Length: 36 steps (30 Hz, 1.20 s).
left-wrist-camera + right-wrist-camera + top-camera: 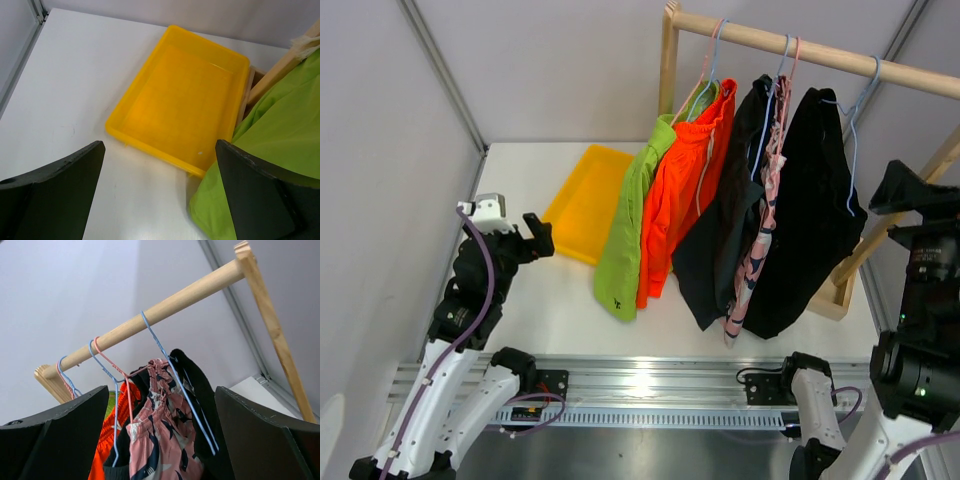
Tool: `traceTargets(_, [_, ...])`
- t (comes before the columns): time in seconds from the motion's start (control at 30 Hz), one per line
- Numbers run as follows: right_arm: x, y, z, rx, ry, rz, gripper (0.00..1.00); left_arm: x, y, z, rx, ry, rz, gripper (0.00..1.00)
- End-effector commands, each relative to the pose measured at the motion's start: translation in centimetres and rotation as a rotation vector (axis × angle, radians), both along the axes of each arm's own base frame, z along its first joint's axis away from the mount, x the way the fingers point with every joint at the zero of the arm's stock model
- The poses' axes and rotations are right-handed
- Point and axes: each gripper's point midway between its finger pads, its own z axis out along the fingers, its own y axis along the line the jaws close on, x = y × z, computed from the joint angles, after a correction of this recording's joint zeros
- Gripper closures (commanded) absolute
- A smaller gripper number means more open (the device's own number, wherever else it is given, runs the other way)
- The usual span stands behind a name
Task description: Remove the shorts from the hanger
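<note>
L gripper [160, 150] jaws wide, nr tray [185, 95] | R gripper [161, 390] jaws wide — shorts [685, 190] hung on rail [165, 307]

Yellow tray [180, 100] on white table [75, 75], lime green shorts [285, 125] just beside it

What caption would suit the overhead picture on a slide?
Five shorts hang from a wooden rail beside a yellow tray; left gripper and right gripper open, empty.
</note>
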Motion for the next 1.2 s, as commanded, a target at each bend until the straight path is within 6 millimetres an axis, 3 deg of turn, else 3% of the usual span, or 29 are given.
traceTargets(0.0, [4.1, 0.2, -0.2, 0.001, 0.048, 0.080, 0.06, -0.2, -0.2, 1.8, 0.000, -0.052, -0.024, 0.01])
traceTargets(0.13, [8.1, 0.3, -1.2, 0.017, 0.124, 0.158, 0.12, -0.2, -0.2, 1.8, 0.000, -0.050, -0.027, 0.01])
traceTargets(0.17, [10.2, -0.1, -2.2, 0.026, 0.174, 0.174, 0.13, -0.2, -0.2, 1.8, 0.000, -0.051, -0.028, 0.01])
traceTargets(0.23, [11.5, 0.4, -2.5, 0.020, 0.220, 0.220, 0.18, -0.3, -0.3, 1.8, -0.002, -0.053, -0.034, 0.01])
traceTargets(0.27, [13.4, 0.2, -3.6, 0.029, 0.268, 0.240, 0.19, -0.3, -0.3, 1.9, -0.003, -0.056, -0.034, 0.01])
traceTargets(0.33, [14.3, 1.1, -3.7, 0.000, 0.310, 0.276, 0.23, -0.3, -0.4, 2.1, -0.004, -0.060, -0.037, 0.01])
traceTargets(0.37, [15.7, 1.2, -4.8, 0.003, 0.355, 0.283, 0.23, -0.3, -0.4, 2.0, -0.004, -0.058, -0.039, 0.01])
traceTargets(0.5, [17.0, 2.8, -6.6, -0.044, 0.453, 0.307, 0.24, -0.4, -0.4, 2.1, -0.005, -0.060, -0.037, 0.01])
traceTargets(0.6, [17.6, 4.1, -8.4, -0.066, 0.509, 0.324, 0.26, -0.4, -0.4, 2.2, -0.006, -0.063, -0.039, 0.01])
traceTargets(0.77, [17.9, 4.7, -11.1, -0.071, 0.564, 0.328, 0.40, -0.4, -0.4, 1.9, -0.005, -0.054, -0.040, 0.01])
traceTargets(1.0, [16.7, 3.5, -11.6, -0.090, 0.581, 0.257, 0.58, -0.4, -0.5, 1.9, -0.005, -0.052, -0.043, 0.01])
traceTargets(1.17, [15.4, 2.1, -10.7, -0.114, 0.570, 0.180, 0.84, -0.3, -0.5, 1.8, -0.005, -0.049, -0.046, 0.01])
